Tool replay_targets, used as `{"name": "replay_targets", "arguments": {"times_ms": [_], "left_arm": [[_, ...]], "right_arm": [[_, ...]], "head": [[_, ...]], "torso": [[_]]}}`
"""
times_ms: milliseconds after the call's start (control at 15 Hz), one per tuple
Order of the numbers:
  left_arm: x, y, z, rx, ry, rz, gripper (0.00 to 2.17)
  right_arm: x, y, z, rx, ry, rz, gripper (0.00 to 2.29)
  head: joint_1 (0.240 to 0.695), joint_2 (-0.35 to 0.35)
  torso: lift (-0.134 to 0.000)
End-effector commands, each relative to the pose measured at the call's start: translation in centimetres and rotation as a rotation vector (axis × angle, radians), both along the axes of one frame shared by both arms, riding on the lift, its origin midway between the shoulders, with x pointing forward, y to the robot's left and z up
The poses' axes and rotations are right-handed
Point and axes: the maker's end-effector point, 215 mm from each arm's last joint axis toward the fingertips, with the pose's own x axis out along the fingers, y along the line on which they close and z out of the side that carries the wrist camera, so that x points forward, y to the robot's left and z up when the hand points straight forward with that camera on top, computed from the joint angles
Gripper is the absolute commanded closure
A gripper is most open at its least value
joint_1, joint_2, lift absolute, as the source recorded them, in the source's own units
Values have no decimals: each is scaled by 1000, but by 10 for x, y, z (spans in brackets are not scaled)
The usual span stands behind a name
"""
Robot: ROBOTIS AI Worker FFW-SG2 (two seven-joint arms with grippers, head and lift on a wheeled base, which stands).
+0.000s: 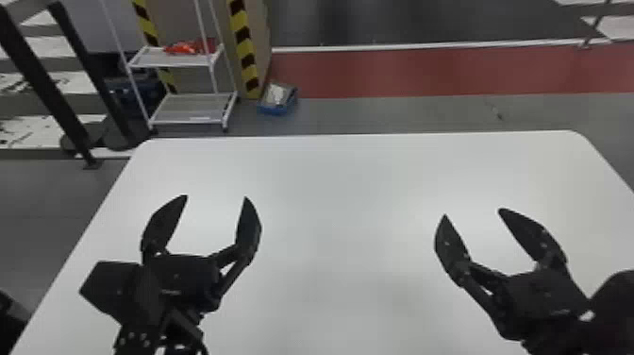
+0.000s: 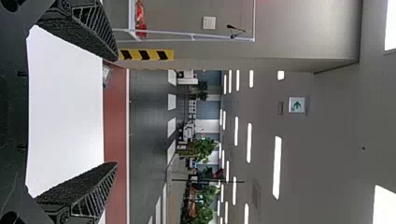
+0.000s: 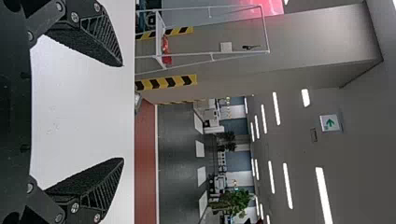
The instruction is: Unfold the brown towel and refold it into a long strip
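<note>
Over the left part of the white table, my left gripper (image 1: 216, 197) is open, its two black fingers wide apart with nothing between them. My right gripper (image 1: 472, 212) is held over the table's right part, likewise open and holding nothing. In the left wrist view the left gripper (image 2: 116, 112) has a finger at either side of the white tabletop. The right wrist view has the right gripper (image 3: 123, 112) spread in the same way, with bare tabletop behind it. I see no brown towel.
The white table (image 1: 349, 189) extends beneath both arms, with rounded far corners. Beyond its far left edge stand a white wheeled rack (image 1: 193, 108) with red items on it and striped yellow-black posts. A blue box (image 1: 278, 100) lies on the floor past the table.
</note>
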Motion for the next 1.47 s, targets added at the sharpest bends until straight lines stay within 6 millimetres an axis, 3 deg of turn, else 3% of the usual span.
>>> {"name": "replay_targets", "arguments": {"times_ms": [0,1400], "left_arm": [[0,0,-1,-1,1,1,87],[-4,-3,-1,3,-2,-6,87]], "right_arm": [[0,-1,0,2,0,-1,181],[-4,-12,0,-3,6,-40,181]], "head": [[695,89],[695,71]], "torso": [[-123],[-123]]}}
